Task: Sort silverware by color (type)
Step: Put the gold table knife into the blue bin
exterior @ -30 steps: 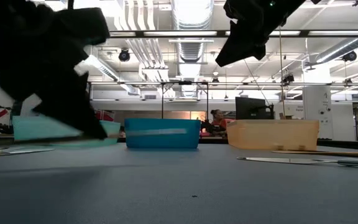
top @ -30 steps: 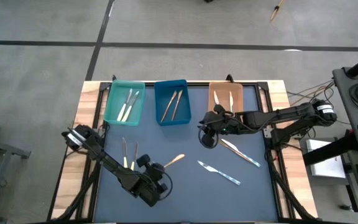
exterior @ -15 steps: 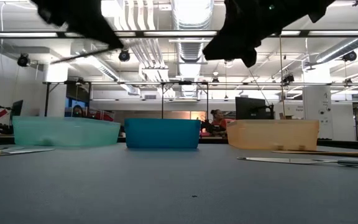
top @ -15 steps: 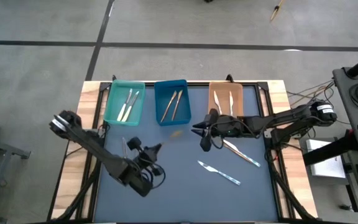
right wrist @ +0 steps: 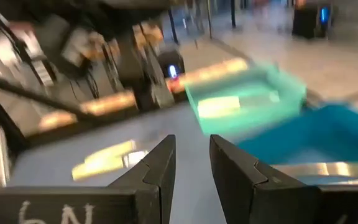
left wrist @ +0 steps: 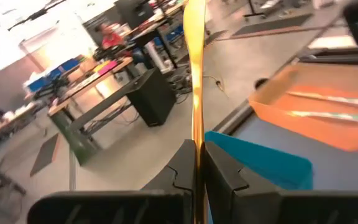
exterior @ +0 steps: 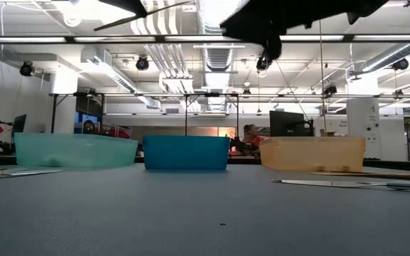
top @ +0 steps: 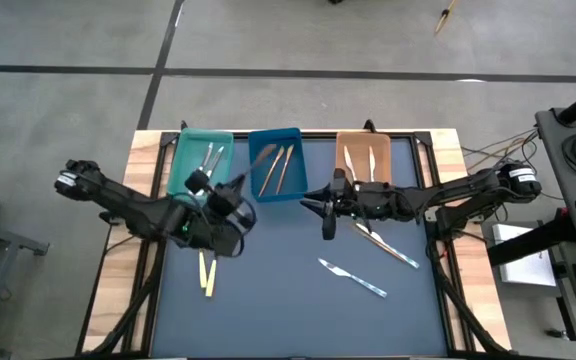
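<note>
- Trays: teal tray [top: 182, 150], blue tray [top: 296, 160], orange tray [top: 342, 148].
- Counter [top: 298, 310]: dark slate mat, pale wood edges.
- Metal utensil [left wrist: 196, 74]: golden-brown.
- Knife [top: 353, 277]: silver blade, pale blue handle.

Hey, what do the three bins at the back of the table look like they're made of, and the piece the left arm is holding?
The teal bin and orange bin look like thin, translucent plastic, since light shows through their walls. The blue bin seems denser, opaque plastic. The utensil clamped in the left gripper is tan-brown with a warm sheen, probably metal.
</note>
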